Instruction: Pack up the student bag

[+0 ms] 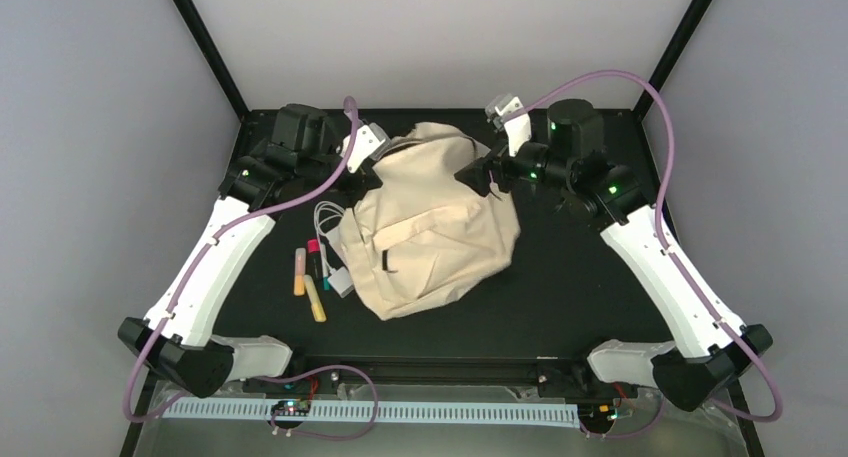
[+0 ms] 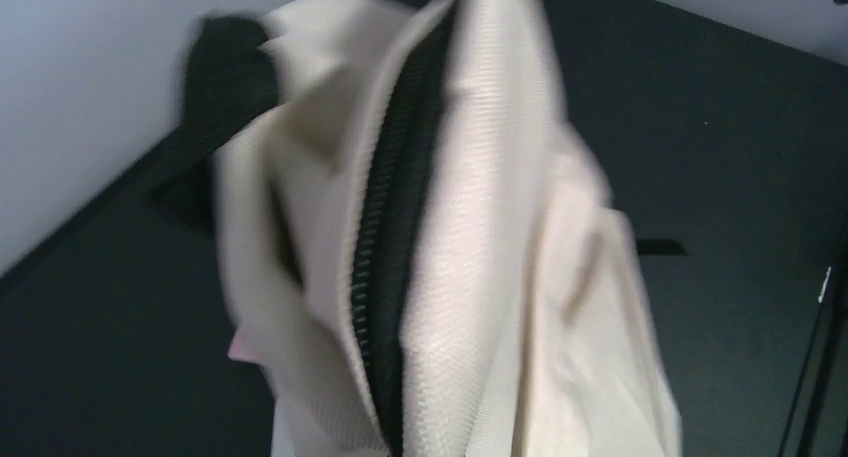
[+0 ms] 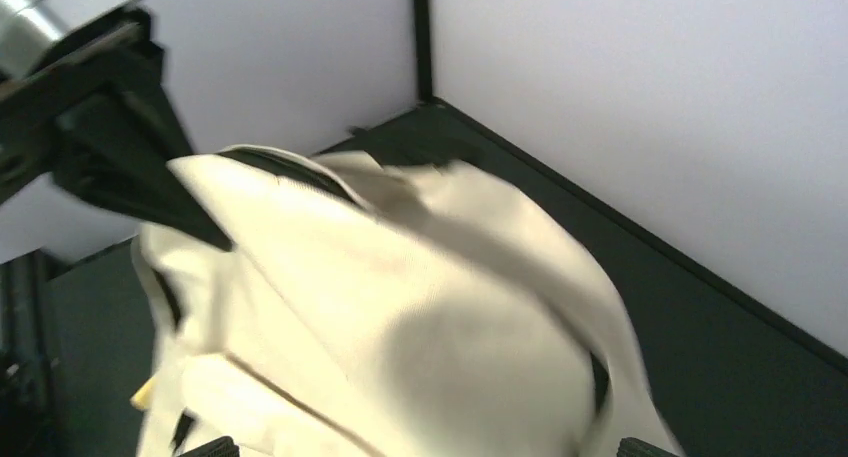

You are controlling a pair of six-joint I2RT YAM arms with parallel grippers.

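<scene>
The left pincer (image 1: pixel 377 159) is shut tight, and it looks like it pinches the top edge of the student bag (image 1: pixel 430 237). The right pincer (image 1: pixel 478 174) is wide open and holds nothing. It hangs just beside the bag's other top edge. The bag lies in the middle of the black table (image 1: pixel 580 277), between both arms.

I think the job now is to pull the bag's mouth open. To do that well, the left pincer should hold firmly. The right one should bite the far edge, then both pull apart gently.

Only the top view shows the pens (image 1: pixel 305 282) and white cord (image 1: pixel 328 217) just beside the bag. Only the left wrist view shows the dark zipper (image 2: pixel 385 277) up close, though blurry.
</scene>
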